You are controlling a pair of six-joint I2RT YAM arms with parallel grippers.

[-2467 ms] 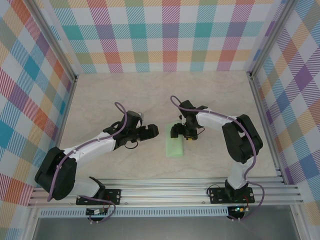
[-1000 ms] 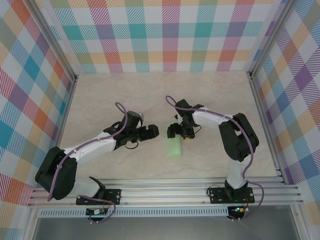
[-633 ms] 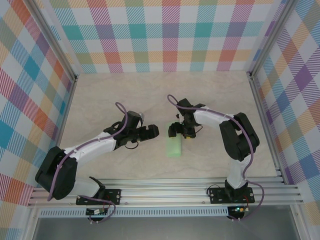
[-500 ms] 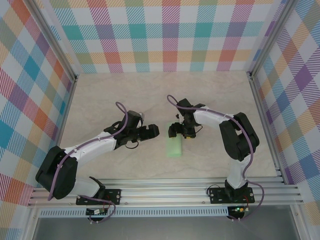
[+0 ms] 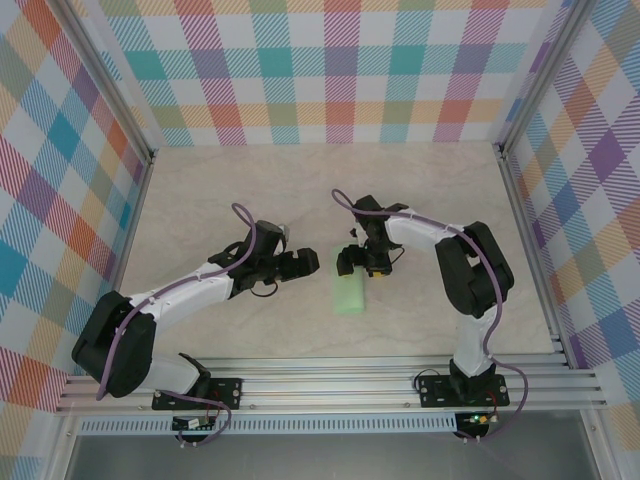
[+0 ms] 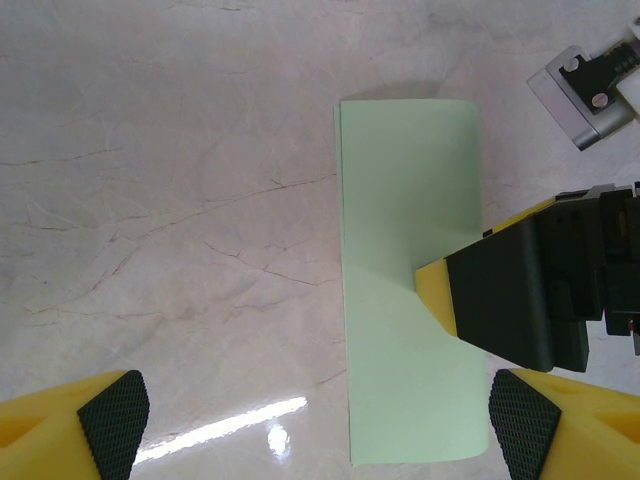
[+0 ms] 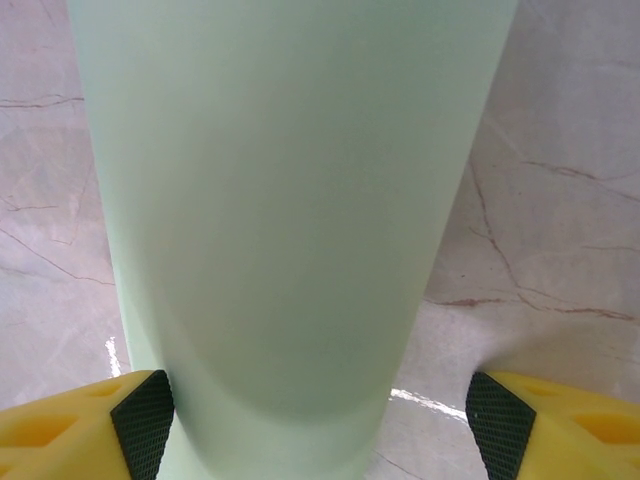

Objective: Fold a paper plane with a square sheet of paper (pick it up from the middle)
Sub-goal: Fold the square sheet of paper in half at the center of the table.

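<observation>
Finding: the square sheet of paper (image 5: 349, 296) lies on the table (image 5: 250, 190) between the two arms. It is doubled into a long rectangle, and one long side appears rounded, not pressed flat (the right wrist view shows it bulging).

Judged step: setting that centre crease before any corner fold. To do it well, one finger should bear down on the rounded side and run along its length. The other arm should pin the free edges so the thin sheet cannot slide on the smooth top. The edges should be checked for alignment first.

Right gripper (image 5: 357, 265): jaws wide apart, straddling the right long side of the sheet, nothing clamped. One fingertip sits over the sheet's edge, though contact cannot be confirmed. Its arm reaches inward from the right, wrist pitched down over the paper.

Left gripper (image 5: 303, 264): jaws wide apart, empty, hovering just beside the sheet's left edge, with the forearm stretched low toward the centre.
</observation>
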